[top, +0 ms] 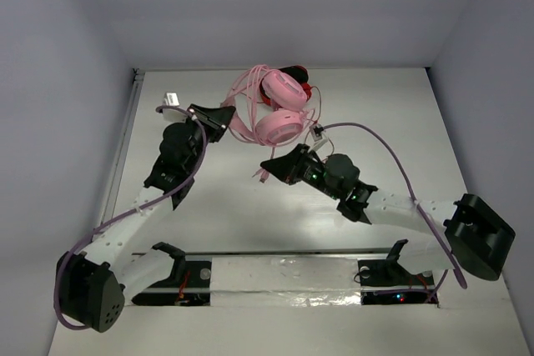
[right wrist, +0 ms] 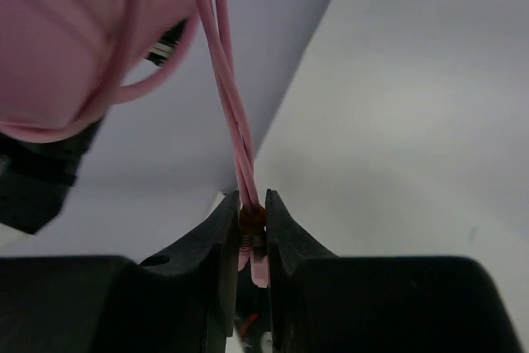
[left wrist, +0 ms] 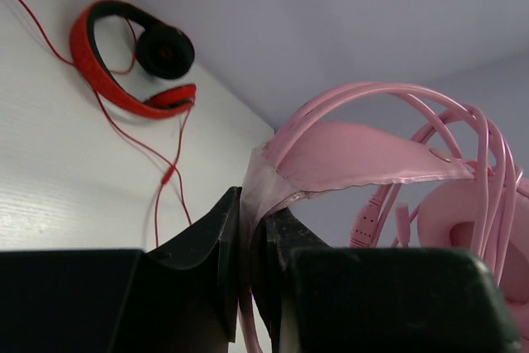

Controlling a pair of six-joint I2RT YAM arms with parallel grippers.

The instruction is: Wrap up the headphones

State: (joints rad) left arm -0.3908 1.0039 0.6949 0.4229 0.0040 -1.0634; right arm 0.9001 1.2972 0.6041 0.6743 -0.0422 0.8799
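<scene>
The pale pink headphones (top: pixel 279 127) hang above the far middle of the table, ear cups stacked and cable looped over the headband. My left gripper (top: pixel 227 119) is shut on the end of the pink headband (left wrist: pixel 364 155), pinched flat between the fingers at the left gripper (left wrist: pixel 252 217). Cable loops (left wrist: pixel 397 103) arch over the band, and one ear cup (left wrist: pixel 463 221) shows at the right. My right gripper (top: pixel 267 166) sits just below the cups. In the right wrist view the right gripper (right wrist: pixel 252 214) is shut on two strands of the thin pink cable (right wrist: pixel 227 80) near their plug ends.
Smaller red-and-black headphones (left wrist: pixel 124 55) with a red cable lie on the table by the back wall, partly hidden behind the pink ones (top: pixel 296 75). A small white camera mount sits on my left wrist. Walls enclose the table on three sides.
</scene>
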